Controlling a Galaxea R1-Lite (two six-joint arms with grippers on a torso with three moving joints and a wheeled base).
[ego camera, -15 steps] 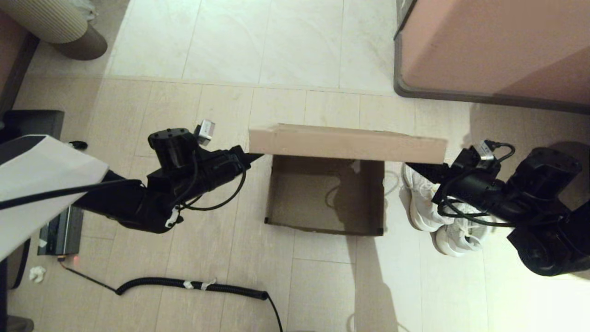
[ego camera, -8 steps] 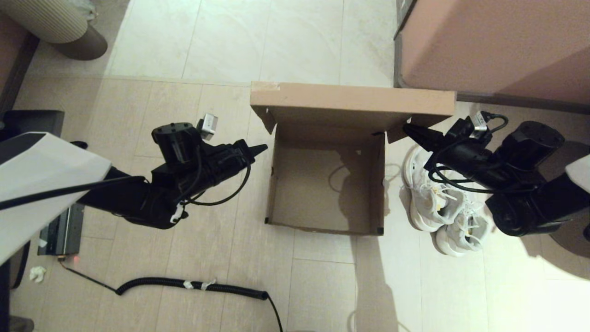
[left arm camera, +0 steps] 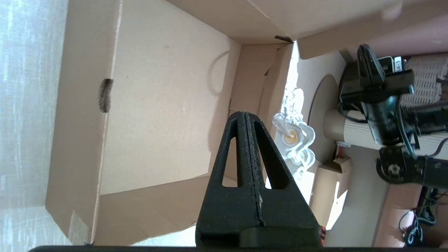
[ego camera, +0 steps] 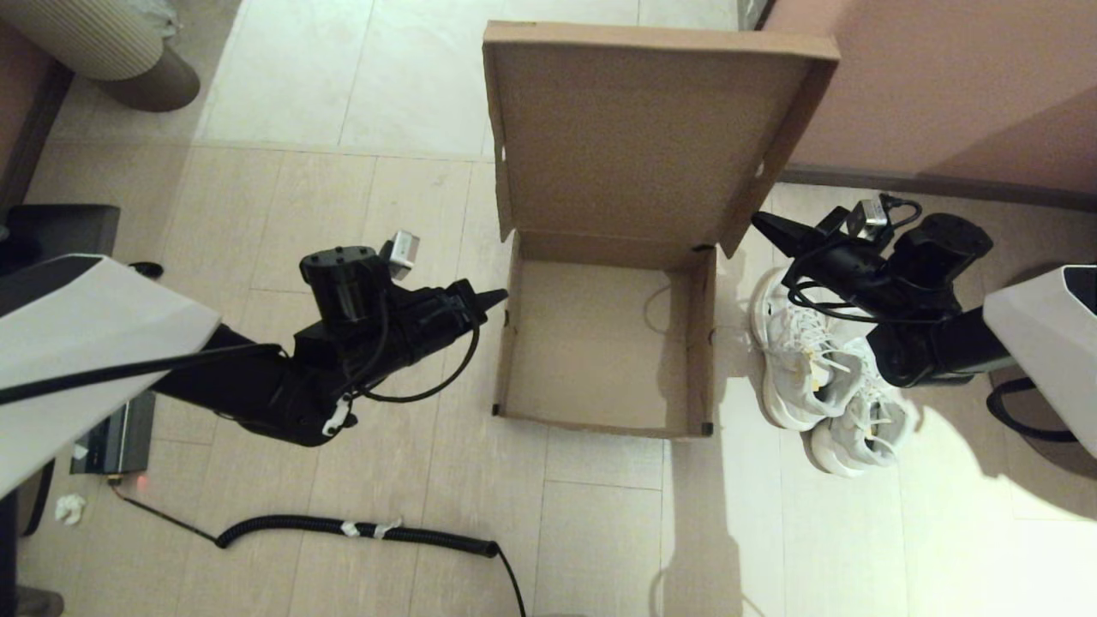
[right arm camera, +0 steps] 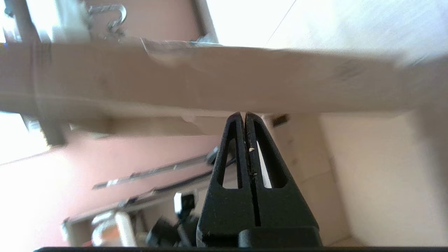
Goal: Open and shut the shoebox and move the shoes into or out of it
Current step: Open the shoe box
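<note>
The brown cardboard shoebox (ego camera: 600, 343) stands open and empty on the floor, its hinged lid (ego camera: 634, 128) raised and leaning back. The white sneakers (ego camera: 823, 386) lie side by side on the floor just right of the box. My left gripper (ego camera: 500, 296) is shut with nothing in it, its tip beside the box's left wall near the back corner; the left wrist view looks into the box (left arm camera: 157, 105) past the shut fingers (left arm camera: 245, 119). My right gripper (ego camera: 758, 221) is shut and empty, its tip under the lid's right side flap (right arm camera: 210, 77), above the sneakers.
A large pinkish-brown furniture block (ego camera: 943, 86) stands at the back right, close behind the lid. A coiled black cable (ego camera: 360, 529) lies on the floor in front left. A ribbed beige cylinder (ego camera: 103, 43) is at the far left back.
The lid has swung from nearly upright to leaning back. My right gripper came down with the lid's right edge; the left gripper stayed by the left wall.
</note>
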